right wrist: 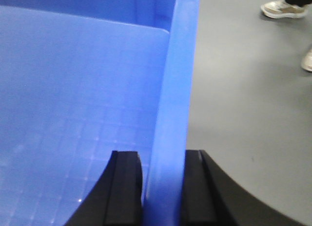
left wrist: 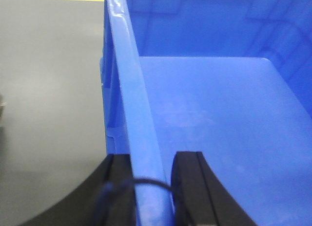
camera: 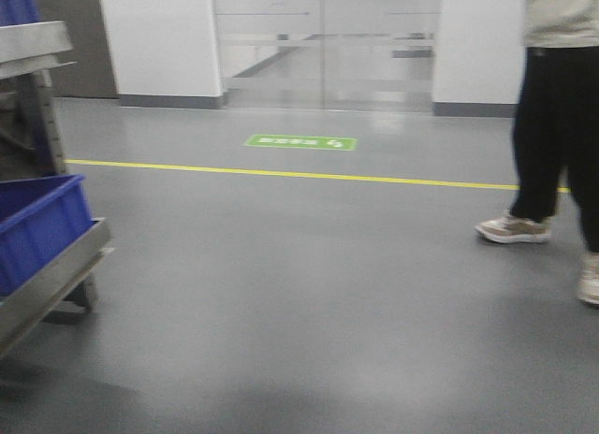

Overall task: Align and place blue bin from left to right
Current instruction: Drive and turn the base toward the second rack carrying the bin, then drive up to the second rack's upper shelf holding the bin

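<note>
Blue bin (left wrist: 214, 114) was held over floor (camera: 309, 294). Left end effector (left wrist: 152, 162) clamped its left wall, right end effector (right wrist: 163, 160) its right wall. Seemingly mid-carry; placing and aligning not yet done.

One sign only: green sticker (camera: 300, 142) on grey floor (camera: 309, 294), just beyond yellow line (camera: 281, 174). White characters on sticker too blurred to read. No legible text, brand or number in wrist views.
</note>
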Robot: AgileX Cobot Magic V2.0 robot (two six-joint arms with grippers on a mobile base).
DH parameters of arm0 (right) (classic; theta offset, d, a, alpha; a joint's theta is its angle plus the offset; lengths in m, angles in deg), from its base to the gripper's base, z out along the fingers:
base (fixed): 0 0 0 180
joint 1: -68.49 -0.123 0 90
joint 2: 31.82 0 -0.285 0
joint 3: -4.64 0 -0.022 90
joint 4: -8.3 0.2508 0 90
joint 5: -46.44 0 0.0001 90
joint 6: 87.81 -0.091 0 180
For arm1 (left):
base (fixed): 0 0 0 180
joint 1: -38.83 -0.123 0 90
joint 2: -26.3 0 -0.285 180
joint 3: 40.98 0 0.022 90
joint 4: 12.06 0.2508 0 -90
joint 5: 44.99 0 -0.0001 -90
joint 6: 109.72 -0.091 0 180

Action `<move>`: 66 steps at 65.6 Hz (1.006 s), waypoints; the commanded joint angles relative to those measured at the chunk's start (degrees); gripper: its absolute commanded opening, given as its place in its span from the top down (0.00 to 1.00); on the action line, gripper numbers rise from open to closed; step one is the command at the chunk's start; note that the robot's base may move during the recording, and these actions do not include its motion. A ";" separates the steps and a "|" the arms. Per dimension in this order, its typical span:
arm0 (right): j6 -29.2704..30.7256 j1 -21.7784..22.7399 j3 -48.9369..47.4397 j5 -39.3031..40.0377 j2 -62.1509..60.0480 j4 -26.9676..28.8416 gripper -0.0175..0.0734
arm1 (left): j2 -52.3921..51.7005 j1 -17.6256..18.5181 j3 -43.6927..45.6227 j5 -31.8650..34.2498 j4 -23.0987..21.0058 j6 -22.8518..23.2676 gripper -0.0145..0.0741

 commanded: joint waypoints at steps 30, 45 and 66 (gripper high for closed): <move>1.46 -0.24 -0.66 6.50 -1.08 -0.31 0.98 | -1.54 0.38 0.86 5.38 -0.78 -1.27 0.96; 1.46 -0.24 -0.66 6.50 -1.08 -0.31 0.98 | -1.54 0.38 0.86 5.38 -0.78 -1.27 0.96; 1.46 -0.24 -0.66 6.50 -1.08 -0.31 0.98 | -1.54 0.38 0.86 5.38 -0.78 -1.27 0.96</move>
